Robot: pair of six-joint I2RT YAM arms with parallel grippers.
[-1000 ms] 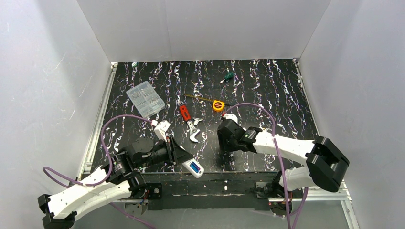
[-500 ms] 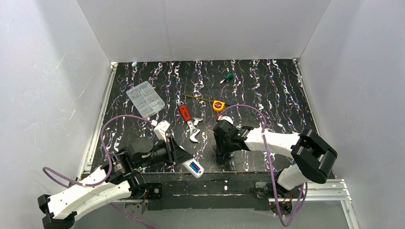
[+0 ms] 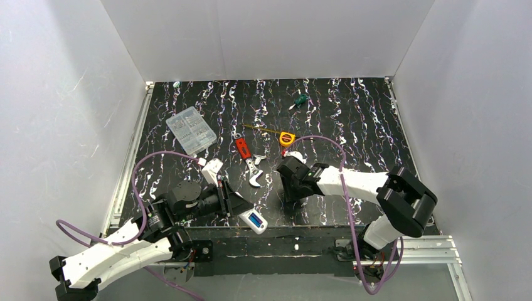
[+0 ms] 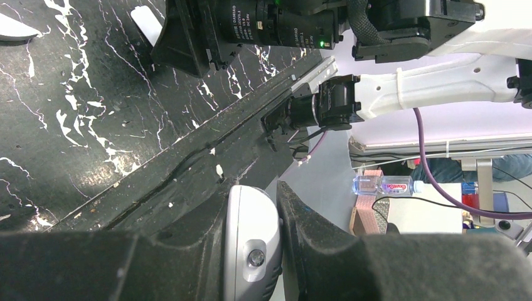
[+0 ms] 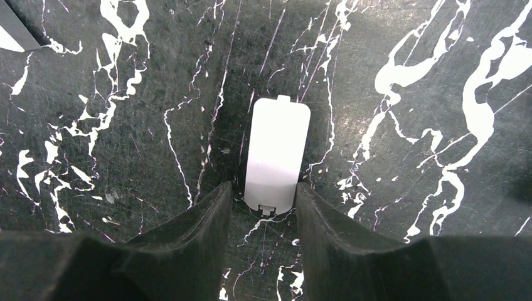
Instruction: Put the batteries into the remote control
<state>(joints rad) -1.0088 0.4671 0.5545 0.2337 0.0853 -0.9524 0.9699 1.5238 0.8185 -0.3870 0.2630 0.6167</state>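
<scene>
My left gripper (image 3: 243, 211) is shut on the remote control (image 3: 253, 220), a white handset with a blue display, and holds it over the table's near edge. In the left wrist view the remote control (image 4: 253, 251) sits pinched between the jaws of the left gripper (image 4: 251, 197). My right gripper (image 3: 288, 193) is low over the table's middle. In the right wrist view the right gripper (image 5: 264, 202) is open, its jaws close on either side of the near end of a flat white battery cover (image 5: 277, 147) lying on the table. No batteries are in view.
A red-handled wrench (image 3: 249, 160), a yellow tape measure (image 3: 287, 138), a green screwdriver (image 3: 300, 100) and a clear plastic box (image 3: 191, 130) lie farther back. A white fitting (image 3: 213, 169) lies by the wrench. The table's near edge (image 3: 295, 235) runs just behind the remote.
The right gripper has moved left and a little away from the near edge, its elbow swinging left. The left arm and the remote have not moved.
</scene>
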